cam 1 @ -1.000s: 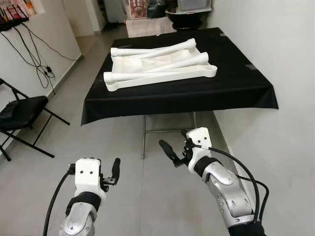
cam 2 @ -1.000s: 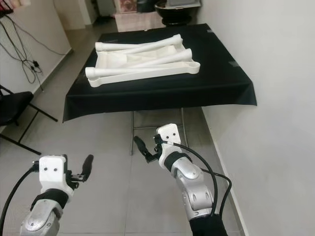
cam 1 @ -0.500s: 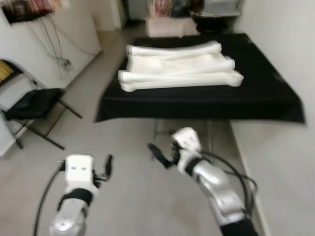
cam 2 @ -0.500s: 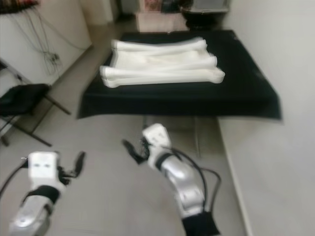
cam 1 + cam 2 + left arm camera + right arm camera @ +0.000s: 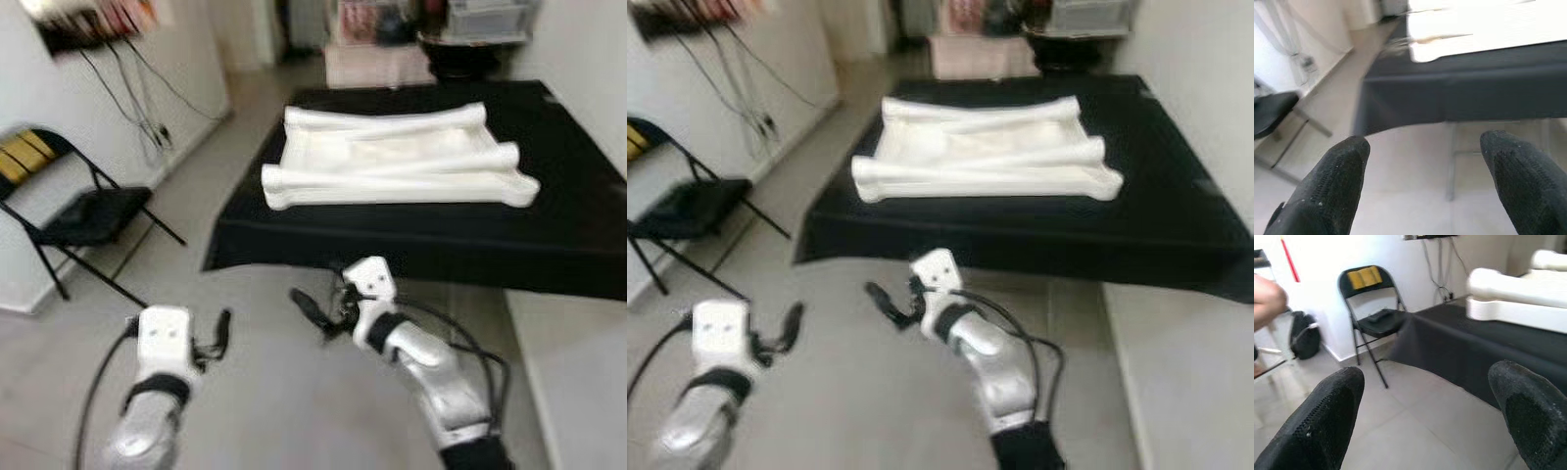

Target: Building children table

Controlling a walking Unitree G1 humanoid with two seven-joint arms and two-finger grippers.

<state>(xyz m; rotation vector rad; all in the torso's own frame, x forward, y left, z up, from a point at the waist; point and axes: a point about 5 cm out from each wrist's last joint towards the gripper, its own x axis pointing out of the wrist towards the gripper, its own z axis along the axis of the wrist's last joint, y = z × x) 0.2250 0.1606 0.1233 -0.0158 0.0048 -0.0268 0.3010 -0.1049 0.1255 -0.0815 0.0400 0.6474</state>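
Left eye view: the white tabletop (image 5: 392, 162) lies upside down on a black-draped table (image 5: 568, 245), with loose white legs (image 5: 402, 122) laid across it. Short of the table, over the grey floor (image 5: 265, 392), both arms are raised. The left gripper (image 5: 1422, 186) and the right gripper (image 5: 1425, 416) are both spread wide and empty. A black folding chair (image 5: 83, 215) stands by the left wall.
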